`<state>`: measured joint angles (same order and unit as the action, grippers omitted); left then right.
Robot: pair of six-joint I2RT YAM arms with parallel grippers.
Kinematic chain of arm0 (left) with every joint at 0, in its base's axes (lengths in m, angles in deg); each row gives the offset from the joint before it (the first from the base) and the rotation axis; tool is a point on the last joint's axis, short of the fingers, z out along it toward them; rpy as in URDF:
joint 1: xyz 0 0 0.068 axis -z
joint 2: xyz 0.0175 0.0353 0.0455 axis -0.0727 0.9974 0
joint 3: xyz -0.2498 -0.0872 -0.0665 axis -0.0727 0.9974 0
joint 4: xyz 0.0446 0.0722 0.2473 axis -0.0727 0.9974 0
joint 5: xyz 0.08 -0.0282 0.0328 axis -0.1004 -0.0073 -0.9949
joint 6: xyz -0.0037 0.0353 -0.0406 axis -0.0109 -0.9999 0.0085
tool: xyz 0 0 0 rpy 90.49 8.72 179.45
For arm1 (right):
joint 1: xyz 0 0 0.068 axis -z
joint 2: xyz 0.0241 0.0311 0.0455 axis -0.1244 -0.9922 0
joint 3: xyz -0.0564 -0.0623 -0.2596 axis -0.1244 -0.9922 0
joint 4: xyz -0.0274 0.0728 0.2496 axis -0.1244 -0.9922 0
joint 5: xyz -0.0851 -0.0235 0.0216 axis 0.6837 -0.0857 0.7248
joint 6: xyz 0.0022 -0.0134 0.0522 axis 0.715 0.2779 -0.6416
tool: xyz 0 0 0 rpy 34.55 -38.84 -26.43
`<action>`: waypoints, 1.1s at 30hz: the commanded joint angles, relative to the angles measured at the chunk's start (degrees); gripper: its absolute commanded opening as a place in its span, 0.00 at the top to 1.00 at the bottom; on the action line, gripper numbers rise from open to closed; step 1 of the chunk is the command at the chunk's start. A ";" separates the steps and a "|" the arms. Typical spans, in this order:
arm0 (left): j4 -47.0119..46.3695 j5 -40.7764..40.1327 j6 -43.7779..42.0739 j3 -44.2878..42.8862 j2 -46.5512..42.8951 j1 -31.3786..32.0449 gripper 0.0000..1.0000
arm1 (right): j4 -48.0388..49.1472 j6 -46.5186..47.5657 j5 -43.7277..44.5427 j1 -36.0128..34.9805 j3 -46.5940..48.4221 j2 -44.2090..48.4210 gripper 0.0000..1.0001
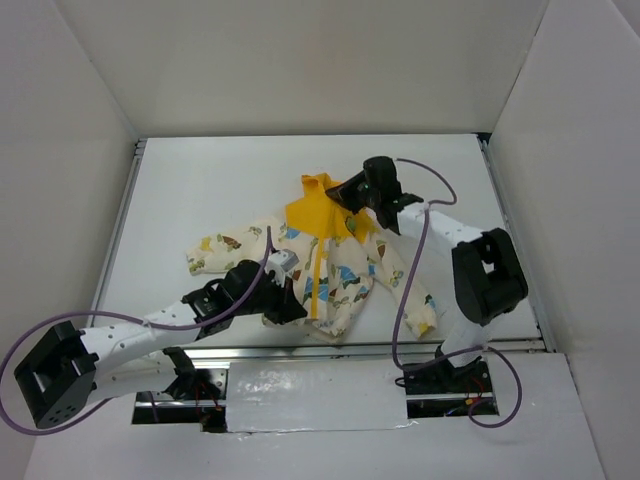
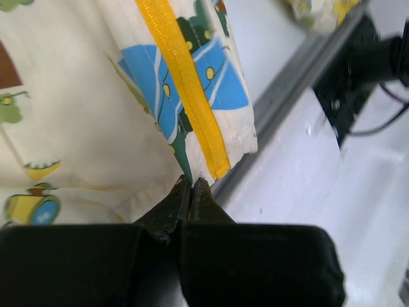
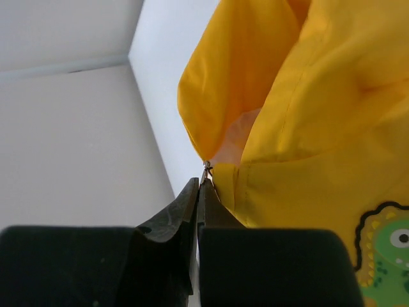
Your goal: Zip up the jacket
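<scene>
The jacket [image 1: 335,270] lies flat mid-table, cream with cartoon print, its yellow hood [image 1: 318,205] pointing away from me. A yellow zipper strip [image 2: 185,89] runs down its front to the bottom hem. My left gripper [image 1: 287,306] is at that hem near the table's front edge; in the left wrist view its fingertips [image 2: 190,183] are shut on the hem fabric just beside the strip's lower end. My right gripper [image 1: 347,194] is at the collar below the hood. Its fingertips [image 3: 203,183] are shut on a small metal zipper pull [image 3: 206,168] against yellow fabric [image 3: 300,109].
A metal rail [image 2: 291,89] borders the table's front edge just beyond the hem. The right arm's black base and cables [image 2: 367,61] stand past it. White walls [image 1: 300,60] enclose the table on three sides. One jacket sleeve [image 1: 415,295] lies toward the right arm.
</scene>
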<state>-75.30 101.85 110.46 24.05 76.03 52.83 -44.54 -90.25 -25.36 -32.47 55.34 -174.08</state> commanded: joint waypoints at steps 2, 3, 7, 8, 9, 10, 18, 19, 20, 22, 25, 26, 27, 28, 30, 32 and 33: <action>2.80 0.65 1.01 0.84 -2.65 1.52 1.00 | -3.37 9.24 0.04 6.15 20.12 -8.55 1.00; 3.23 -0.13 1.10 0.75 -2.56 1.70 1.00 | -4.07 9.87 -1.29 6.77 25.02 -9.62 1.00; 3.50 -2.42 1.01 0.14 -0.73 1.96 1.00 | -7.06 15.22 -2.80 7.65 35.51 -12.96 1.00; 3.50 -3.65 1.18 -0.47 -0.11 2.13 1.00 | -9.24 16.28 -2.54 7.74 39.10 -13.41 1.00; 3.68 -4.62 1.45 -0.91 0.51 2.14 1.00 | -10.22 17.17 -2.54 7.66 40.61 -13.76 1.00; 3.85 -5.67 1.71 -1.27 1.73 2.14 1.00 | -11.02 18.57 -2.62 7.66 41.76 -14.46 1.00; 10.08 -20.52 7.50 -7.41 6.31 2.22 1.00 | -11.28 25.68 -11.48 7.57 45.53 -19.99 1.00; 11.83 -23.67 8.12 -7.94 6.23 2.22 1.00 | -12.07 26.57 -12.63 7.57 46.77 -21.83 1.00; 12.37 -24.92 8.82 -8.39 5.96 2.22 1.00 | -12.60 27.27 -13.78 7.57 49.30 -22.72 1.00; 12.99 -25.54 9.36 -8.65 4.74 2.22 0.92 | -14.44 28.86 -16.67 7.48 53.08 -25.09 1.00; 15.01 -27.47 9.97 -9.97 4.20 2.22 0.72 | -16.56 30.70 -19.92 7.30 56.53 -27.73 1.00; 16.93 -28.17 10.58 -10.84 4.03 2.22 0.60 | -16.91 31.32 -20.72 7.30 57.41 -28.08 1.00; 17.73 -28.61 10.76 -11.20 3.42 2.22 0.53 | -16.74 31.50 -21.51 7.13 57.68 -28.17 1.00; 18.35 -28.79 10.85 -11.38 2.89 2.31 0.48 | -16.48 31.59 -23.78 7.21 57.85 -28.18 0.96; 20.80 -30.19 11.90 -12.34 0.62 2.31 0.31 | -17.78 32.38 -25.47 7.22 60.48 -28.70 0.83; 22.91 -32.73 13.39 -13.74 -1.50 2.31 0.20 | -19.89 33.60 -26.35 7.13 63.55 -28.62 0.57; 25.80 -34.05 13.92 -14.45 -3.51 2.31 0.19 | -20.68 34.13 -26.53 7.04 64.70 -28.44 0.55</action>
<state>-55.76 72.28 121.67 13.89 77.11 55.00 -67.64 -59.28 -48.87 -25.63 114.09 -203.72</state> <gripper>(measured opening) 0.796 0.432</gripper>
